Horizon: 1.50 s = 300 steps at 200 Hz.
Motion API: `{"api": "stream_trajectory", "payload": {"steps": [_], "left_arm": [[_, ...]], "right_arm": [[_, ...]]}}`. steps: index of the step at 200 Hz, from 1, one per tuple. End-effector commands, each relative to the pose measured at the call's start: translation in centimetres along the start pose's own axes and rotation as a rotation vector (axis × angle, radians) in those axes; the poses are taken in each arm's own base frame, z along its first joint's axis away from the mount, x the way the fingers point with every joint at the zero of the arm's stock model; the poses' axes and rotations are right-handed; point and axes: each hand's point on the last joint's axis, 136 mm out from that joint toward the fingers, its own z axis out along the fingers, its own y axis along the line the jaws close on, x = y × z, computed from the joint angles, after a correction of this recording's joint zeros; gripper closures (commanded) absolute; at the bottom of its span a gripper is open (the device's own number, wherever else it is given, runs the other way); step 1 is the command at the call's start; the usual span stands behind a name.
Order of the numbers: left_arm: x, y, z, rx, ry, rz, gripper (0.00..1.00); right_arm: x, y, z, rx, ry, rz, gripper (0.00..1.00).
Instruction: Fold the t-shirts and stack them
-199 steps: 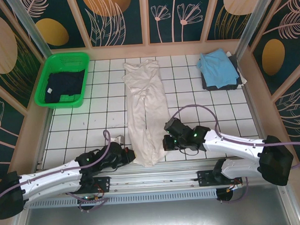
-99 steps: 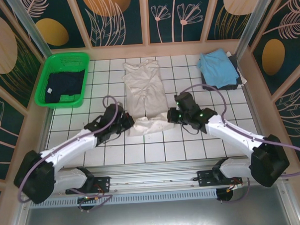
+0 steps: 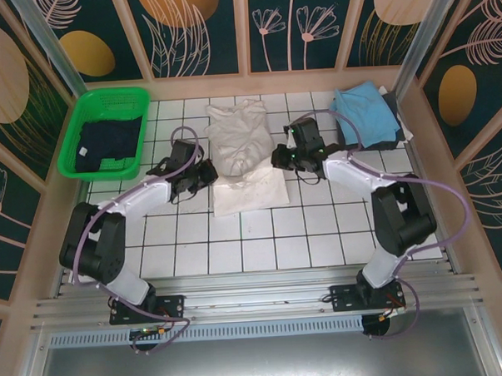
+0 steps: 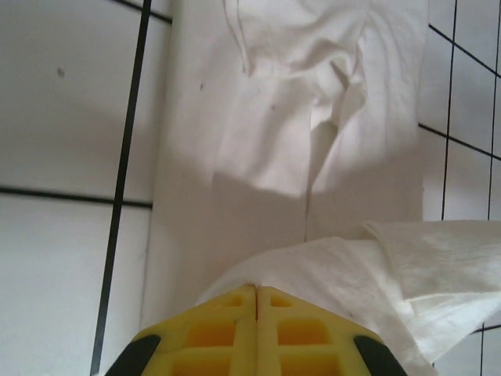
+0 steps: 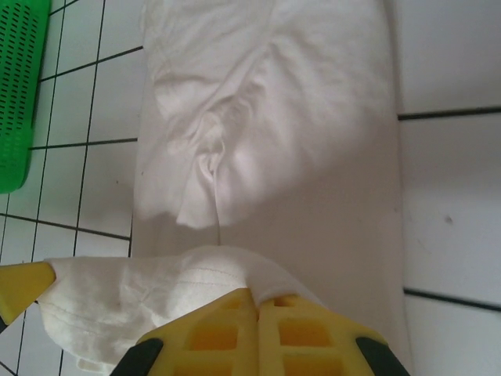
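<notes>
Blue shirt [image 3: 362, 106] hides most of the grey shirt [image 3: 374, 139].

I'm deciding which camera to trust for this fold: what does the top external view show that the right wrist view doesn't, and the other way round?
From above: the left hand and right hand at either side of the cream-white shirt, the dark navy shirt in the green basket, and the light blue shirt on the dark grey shirt. Right wrist: close up, its yellow fingers shut together, a bunched fold of cream cloth pinched at their tips. Shared: the cream-white shirt, the green basket and the tiled table.
</notes>
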Motion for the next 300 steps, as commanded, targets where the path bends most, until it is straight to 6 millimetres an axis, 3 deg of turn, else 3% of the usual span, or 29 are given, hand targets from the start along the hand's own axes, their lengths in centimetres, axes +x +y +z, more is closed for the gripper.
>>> {"api": "stream_trajectory", "payload": {"steps": [1,72,85,100,108,130,147,167,188,212,230,253,275,285,300], "left_arm": [[-0.9,-0.2,1.1,0.022,0.037,0.029,1.00],[-3.5,0.9,5.6,-0.031,0.088,0.031,1.00],[-3.6,1.5,6.3,-0.040,0.106,0.021,1.00],[-3.9,2.2,6.6,-0.045,0.106,0.005,1.00],[-4.3,2.5,6.8,-0.045,0.100,-0.002,1.00],[-5.0,2.7,6.9,-0.051,0.084,-0.001,0.77],[-5.8,2.5,6.6,-0.056,0.070,0.004,0.69],[-7.1,2.2,6.0,-0.076,0.045,0.017,0.60],[-8.4,2.0,4.9,-0.113,0.009,0.035,0.59],[-8.6,1.6,3.3,-0.106,-0.040,0.031,0.59],[-7.2,0.4,3.1,-0.043,-0.055,0.039,0.57],[-4.5,-1.2,5.7,-0.009,0.022,0.091,0.57],[-3.6,-1.9,8.8,0.024,0.076,0.096,0.60],[-3.7,-1.4,10.1,0.010,0.074,0.079,0.62],[-3.5,1.4,11.5,-0.108,0.070,0.026,0.66]], "right_arm": [[-1.8,0.8,1.0,-0.033,-0.007,-0.038,0.95],[-3.8,-2.2,5.0,0.015,0.013,-0.007,0.90],[-4.3,-2.2,5.6,0.003,0.016,-0.012,0.84],[-5.3,-2.5,6.0,0.004,0.012,-0.025,0.69],[-6.0,-2.6,6.2,0.008,0.007,-0.043,0.67],[-8.6,-3.9,5.3,0.056,-0.037,-0.049,0.67],[-9.6,-3.6,3.8,0.057,-0.078,-0.066,0.67],[-8.2,-2.7,2.1,0.043,-0.114,-0.083,0.67],[-4.9,-1.0,1.7,-0.016,-0.113,-0.103,0.65],[-1.4,0.2,3.9,-0.075,-0.039,-0.111,0.66],[-1.0,-0.1,6.0,-0.067,-0.006,-0.112,0.70],[-2.6,-1.1,8.1,-0.038,-0.020,-0.109,0.75],[-3.5,-2.7,9.5,0.018,-0.015,-0.098,0.76],[-3.6,-3.5,9.8,0.044,-0.010,-0.085,0.76],[-3.4,-4.5,10.1,0.055,-0.004,-0.069,0.74]]}}
